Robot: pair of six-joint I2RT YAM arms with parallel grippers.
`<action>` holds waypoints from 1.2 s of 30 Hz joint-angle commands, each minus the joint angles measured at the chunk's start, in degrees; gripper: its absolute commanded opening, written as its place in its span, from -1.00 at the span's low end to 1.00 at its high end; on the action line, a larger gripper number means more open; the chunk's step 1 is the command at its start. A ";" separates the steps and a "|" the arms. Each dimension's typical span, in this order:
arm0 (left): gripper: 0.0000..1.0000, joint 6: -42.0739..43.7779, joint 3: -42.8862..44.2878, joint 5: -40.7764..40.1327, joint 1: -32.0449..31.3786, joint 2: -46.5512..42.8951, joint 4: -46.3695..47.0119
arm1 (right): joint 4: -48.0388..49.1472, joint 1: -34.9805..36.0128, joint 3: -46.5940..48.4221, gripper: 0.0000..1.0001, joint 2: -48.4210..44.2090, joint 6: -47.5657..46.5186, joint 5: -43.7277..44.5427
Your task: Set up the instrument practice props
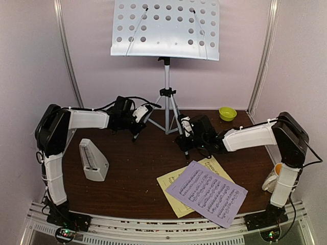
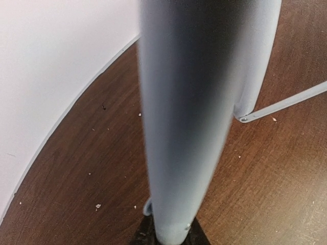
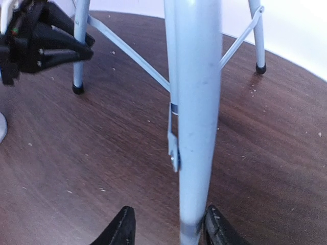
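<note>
The right gripper stood released, its black fingers either side of the tripod's right leg, with a gap showing on one side. The left gripper looked clenched on the left leg, though little of its tips showed. Above both, the tripod stood upright at the back of the table, carrying the wide music-stand desk. The lilac page lay over the yellow page at the near edge, and the metronome stood well apart to the left. With only one leg held, any tug from the left could probably have twisted or toppled the top-heavy stand, and a retreating right finger might have snagged its leg.
</note>
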 commanded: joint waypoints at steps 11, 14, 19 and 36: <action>0.05 -0.97 -3.81 -0.44 1.09 -5.95 6.09 | -8.76 4.93 -5.54 0.32 -14.01 -0.30 -6.43; 0.17 -1.54 -4.79 -0.34 1.09 -6.86 6.85 | -12.16 8.13 -6.35 0.30 -13.82 1.28 -7.91; 0.25 -2.35 -5.81 -0.39 1.09 -7.53 7.56 | -15.81 13.22 -7.86 0.26 -10.27 4.39 -7.78; 0.39 -4.30 -8.79 -3.99 1.16 -10.03 10.10 | -30.35 7.97 -10.77 0.11 -2.72 9.57 1.04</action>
